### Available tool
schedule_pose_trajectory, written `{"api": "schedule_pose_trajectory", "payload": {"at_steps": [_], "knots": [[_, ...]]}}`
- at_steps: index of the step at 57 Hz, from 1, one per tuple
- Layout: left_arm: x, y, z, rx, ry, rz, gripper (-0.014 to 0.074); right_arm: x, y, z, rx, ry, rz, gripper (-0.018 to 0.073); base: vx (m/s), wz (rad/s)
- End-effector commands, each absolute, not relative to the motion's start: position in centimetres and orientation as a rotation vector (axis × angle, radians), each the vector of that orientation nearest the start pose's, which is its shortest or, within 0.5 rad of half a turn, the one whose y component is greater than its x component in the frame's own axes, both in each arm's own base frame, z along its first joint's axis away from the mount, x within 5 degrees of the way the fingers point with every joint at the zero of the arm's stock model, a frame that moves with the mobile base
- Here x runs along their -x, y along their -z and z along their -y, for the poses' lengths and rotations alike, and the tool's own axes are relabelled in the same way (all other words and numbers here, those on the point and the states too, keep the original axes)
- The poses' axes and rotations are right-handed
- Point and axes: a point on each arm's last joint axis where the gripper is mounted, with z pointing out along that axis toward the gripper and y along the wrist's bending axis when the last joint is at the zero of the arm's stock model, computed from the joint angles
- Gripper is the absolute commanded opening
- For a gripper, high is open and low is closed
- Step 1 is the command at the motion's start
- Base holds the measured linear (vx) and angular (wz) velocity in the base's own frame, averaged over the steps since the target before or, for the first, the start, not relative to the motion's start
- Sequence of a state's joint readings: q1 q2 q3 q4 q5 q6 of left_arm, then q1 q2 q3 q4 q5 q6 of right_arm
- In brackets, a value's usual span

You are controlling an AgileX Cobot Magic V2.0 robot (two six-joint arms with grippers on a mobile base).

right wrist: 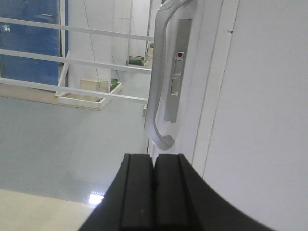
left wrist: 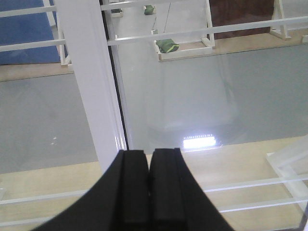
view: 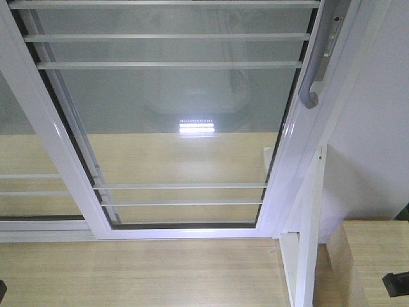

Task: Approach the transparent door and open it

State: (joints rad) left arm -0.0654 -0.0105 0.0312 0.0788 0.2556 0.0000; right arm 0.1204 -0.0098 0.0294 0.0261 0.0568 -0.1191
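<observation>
- Left wrist-mounted view had the left gripper [left wrist: 149,192] with its black jaws pressed together, empty, facing the glass beside a white stile [left wrist: 91,72].
- Centre: the tall clear-glass sliding door in a glossy white frame [view: 166,160] filled the front view, apparently shut. The approach looked done; opening was yet to do.
- Right: its curved grey bar handle [right wrist: 155,96] hung just above and ahead of the right gripper [right wrist: 154,192], whose jaws were together, not touching it.

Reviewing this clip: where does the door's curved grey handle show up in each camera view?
Exterior front-facing: grey handle at the upper right, running down the white stile.
Left wrist-mounted: not in view.
Right wrist-mounted: grey handle at centre, from the top edge to mid-picture.
Shared landmark: the bright light reflection.
</observation>
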Motion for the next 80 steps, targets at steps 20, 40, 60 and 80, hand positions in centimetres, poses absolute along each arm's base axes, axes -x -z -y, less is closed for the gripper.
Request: {"api": "schedule_pose_trajectory", "payload": {"at_steps": [20, 40, 60, 80], "knots": [[-5.6, -18.3, 0.3, -0.101, -0.007, -1.679, -0.0006, -5.5, -20.5, -0.6, 0.154, -0.018, -1.461, -0.0008, 0.0, 0.0], [-5.6, -18.8, 0.3, -0.061, 0.035, -1.617, -0.0006, -5.5, -20.8, -0.6, 0.163, -0.004, -1.432, -0.0008, 0.0, 0.0], [-5.6, -19.7, 0.4, -0.056, 0.045, -1.541, -0.0006, -5.5, -20.8, -0.6, 0.161, -0.006, -1.428, -0.0008, 0.0, 0.0], [-5.3, -21.9, 0.5, -0.058, 0.065, -1.314, -0.0006, -5.4, -21.5, -0.6, 0.134, -0.023, -1.367, -0.0008, 0.0, 0.0]]}}
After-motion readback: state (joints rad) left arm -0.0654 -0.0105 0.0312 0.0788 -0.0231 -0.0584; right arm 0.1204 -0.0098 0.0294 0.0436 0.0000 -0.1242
